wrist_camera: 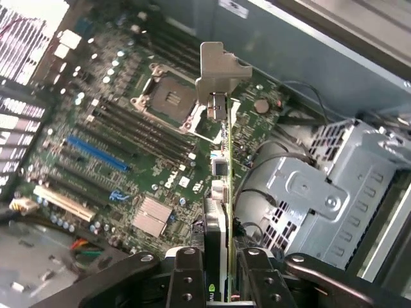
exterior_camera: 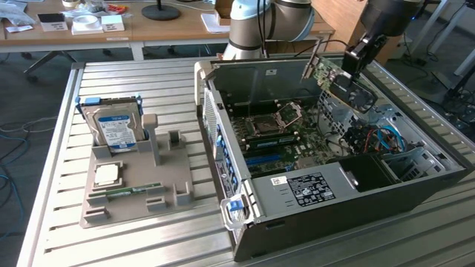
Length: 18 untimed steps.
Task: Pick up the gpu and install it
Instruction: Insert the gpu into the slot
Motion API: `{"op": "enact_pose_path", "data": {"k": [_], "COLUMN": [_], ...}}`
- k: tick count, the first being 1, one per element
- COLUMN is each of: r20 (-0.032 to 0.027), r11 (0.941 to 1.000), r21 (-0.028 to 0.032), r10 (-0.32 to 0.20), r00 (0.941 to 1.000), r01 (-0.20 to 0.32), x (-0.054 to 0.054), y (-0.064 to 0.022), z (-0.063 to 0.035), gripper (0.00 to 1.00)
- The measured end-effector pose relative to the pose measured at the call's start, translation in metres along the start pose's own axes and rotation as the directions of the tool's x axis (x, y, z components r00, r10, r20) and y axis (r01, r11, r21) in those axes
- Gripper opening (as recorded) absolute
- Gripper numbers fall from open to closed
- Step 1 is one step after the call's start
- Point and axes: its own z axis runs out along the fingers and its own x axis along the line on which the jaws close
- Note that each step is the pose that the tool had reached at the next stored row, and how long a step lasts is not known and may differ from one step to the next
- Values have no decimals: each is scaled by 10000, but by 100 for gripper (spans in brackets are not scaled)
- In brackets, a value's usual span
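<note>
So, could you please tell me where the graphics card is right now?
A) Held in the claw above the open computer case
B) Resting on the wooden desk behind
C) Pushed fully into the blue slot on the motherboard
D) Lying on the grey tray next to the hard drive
A: the claw is clamped on the graphics card, which hangs in the air over the motherboard inside the open computer case, not seated in any slot.

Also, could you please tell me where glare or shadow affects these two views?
Exterior view: daylight gleams off the slatted table, while the black shroud inside the case sits in shade. Wrist view: the striped patch beyond the motherboard is washed out white; the gpu in the gripper is evenly lit, its bracket catching light.
</note>
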Motion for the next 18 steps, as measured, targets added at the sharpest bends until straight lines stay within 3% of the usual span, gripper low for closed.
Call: {"op": "enact_pose_path", "data": {"k": [5,9,14,18], "r20": [-61,-110,-169,-213], "r11": [9960,9868,9680,9470], "r21": [-23,-45,-77,-107], "r10": [-892,-1620,-2508,-3212], "r00": [9960,9867,9679,9468], "r01": [892,1620,2508,3210], "x": [0,0,0,0], "y": [0,0,0,0], "z": [1,1,3,6], "gripper": [27,27,27,27]}}
